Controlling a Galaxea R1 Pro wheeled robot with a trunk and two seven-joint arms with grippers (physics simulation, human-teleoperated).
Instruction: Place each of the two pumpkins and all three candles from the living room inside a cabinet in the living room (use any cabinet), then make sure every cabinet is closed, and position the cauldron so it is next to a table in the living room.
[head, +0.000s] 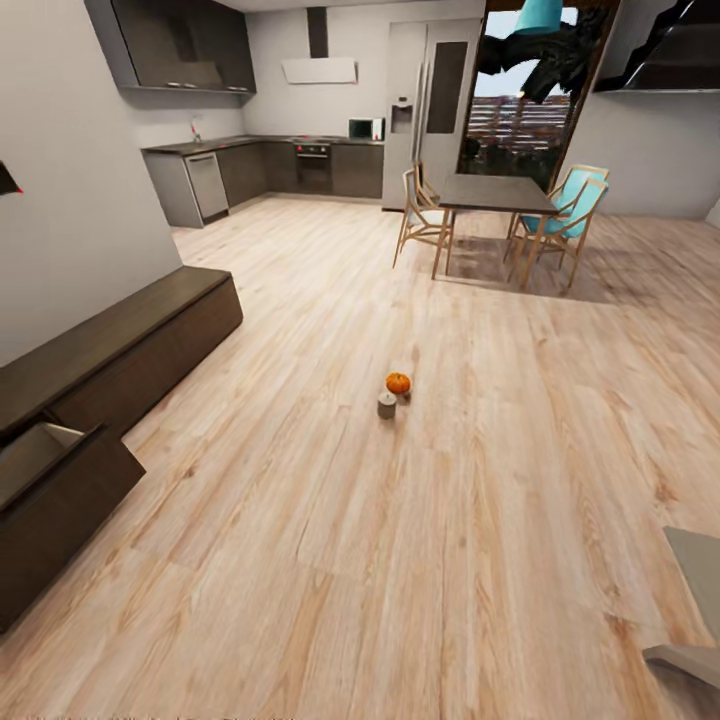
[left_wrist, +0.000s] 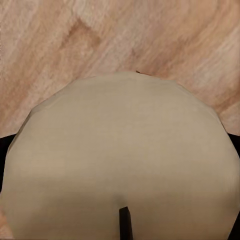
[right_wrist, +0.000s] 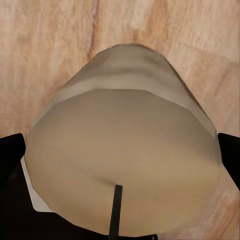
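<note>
Candles (left_wrist: 125, 160) (right_wrist: 125, 160) sit gripped in both pincers; next, carry them to the open cabinet (head: 60, 480); pumpkin (head: 398, 382) waits on the floor.

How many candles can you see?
3. One candle stands on the floor beside the pumpkin. One candle sits in the left gripper's jaws, another candle in the right gripper's jaws.

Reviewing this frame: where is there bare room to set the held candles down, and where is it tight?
Bare floor runs wide between the cabinet and the pumpkin with its candle. The cabinet's top is bare, and its near compartment hangs open. It is crowded around the table and chairs. Each pincer carries a candle.
</note>
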